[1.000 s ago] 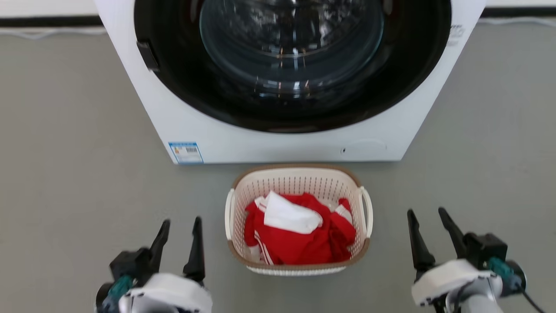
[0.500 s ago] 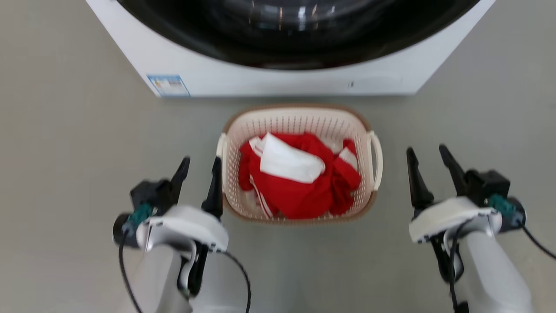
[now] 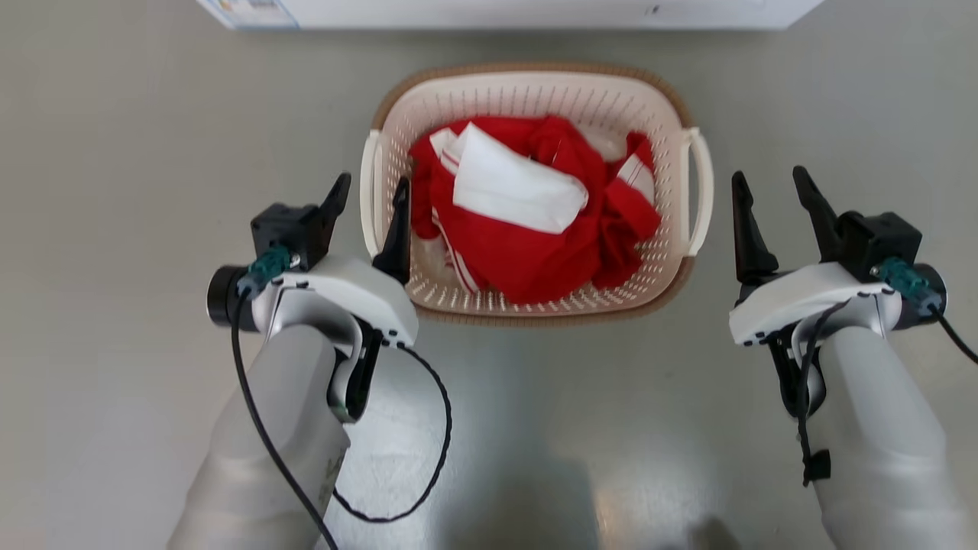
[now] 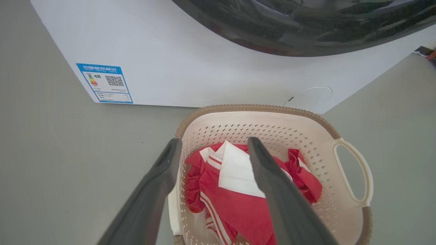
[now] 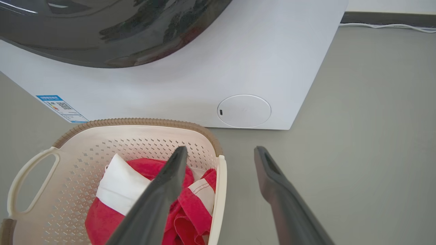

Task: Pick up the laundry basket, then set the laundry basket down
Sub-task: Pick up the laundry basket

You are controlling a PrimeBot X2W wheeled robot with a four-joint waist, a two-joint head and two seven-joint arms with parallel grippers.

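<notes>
laundry basket (image 3: 527, 95) upper centre, on floor (image 3: 114, 153) below washer (image 3: 497, 11), clothes (image 3: 535, 252) inside | left gripper (image 3: 372, 182) agape, empty, fingers (image 3: 397, 229) seemingly astride left-side handle (image 3: 370, 191) | right gripper (image 3: 768, 176) agape, empty, just right of other handle (image 3: 701, 191) | judged: one claw per handle, level lift

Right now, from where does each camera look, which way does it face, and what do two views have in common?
Head view: on the head, looking steeply down at the laundry basket on the floor; left hand, right hand and pale forearms show.
Left wrist view: on the left wrist, facing forward toward basket and washer; its two open fingers show.
Right wrist view: on the right wrist, facing likewise, basket lower left; its two fingers show.
Shared: both wrist views show the washer's blue label and red clothes.
</notes>
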